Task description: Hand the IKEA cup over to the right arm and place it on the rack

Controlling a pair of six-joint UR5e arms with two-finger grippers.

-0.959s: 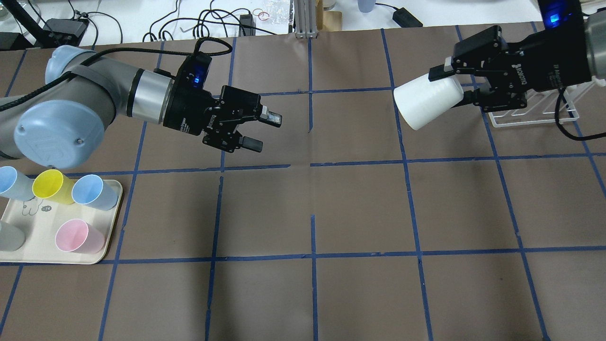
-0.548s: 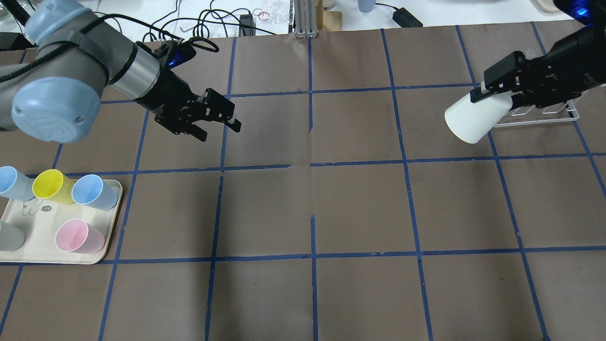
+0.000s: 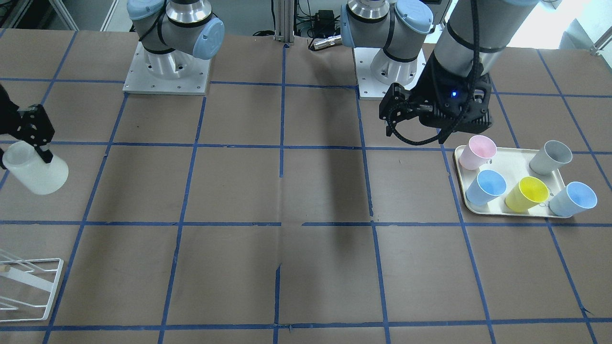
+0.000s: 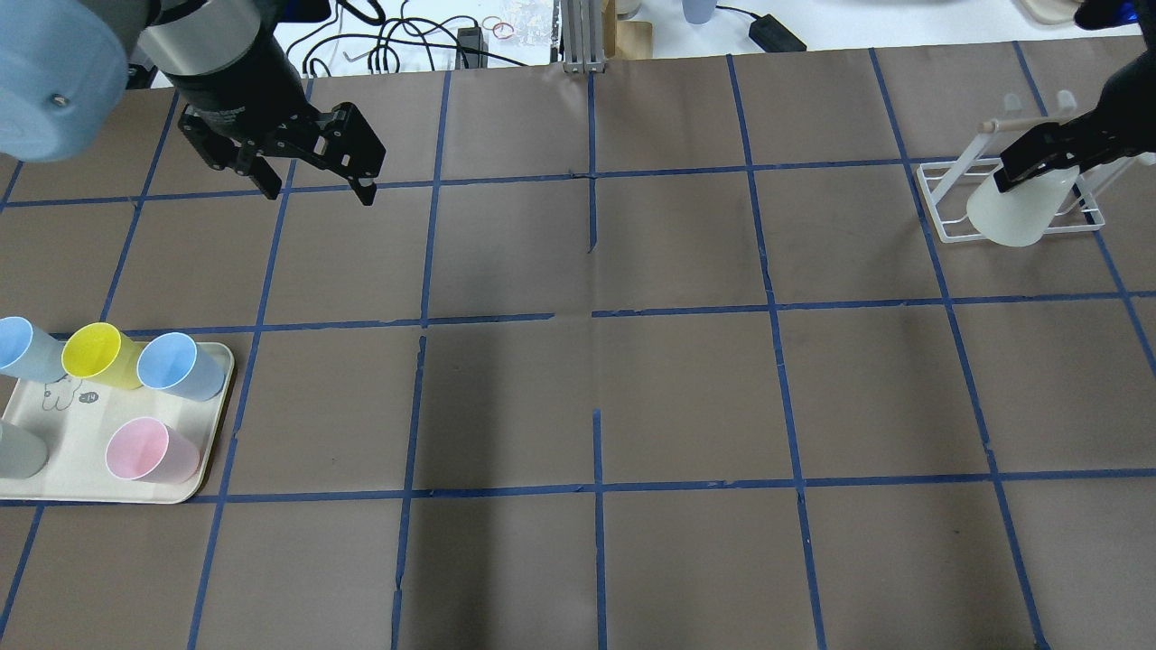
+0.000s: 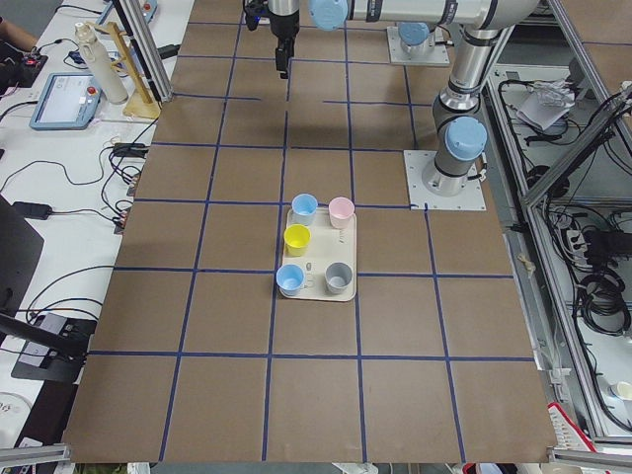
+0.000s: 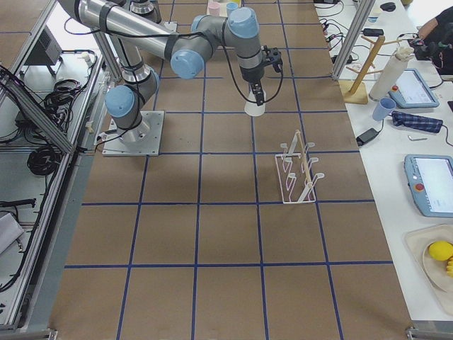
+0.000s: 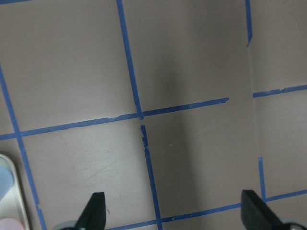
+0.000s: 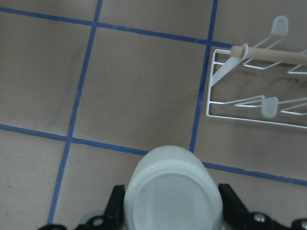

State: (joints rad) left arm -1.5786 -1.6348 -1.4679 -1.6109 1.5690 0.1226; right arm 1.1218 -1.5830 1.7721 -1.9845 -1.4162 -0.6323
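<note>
R gripper (image 8: 173, 211) clamped on IKEA cup (image 4: 1020, 212) nr rack (image 4: 939, 203), L gripper (image 7: 175, 211) fingers apart, tray (image 4: 81, 451) w/ 5 upright cups (image 3: 527, 193)

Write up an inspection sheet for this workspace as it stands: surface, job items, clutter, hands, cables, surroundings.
Surface: table covered in brown paper with a blue tape grid; no spills seen.
Job's things: IKEA cup held off the table, short of the rack; rack pegs bare.
Clutter: cream tray holding five coloured cups.
Hands: right hand shut on the cup; left hand open, empty.
Cables: ribbed black cable loops under the left wrist.
Surroundings: white bench with tablets and loose wires.
</note>
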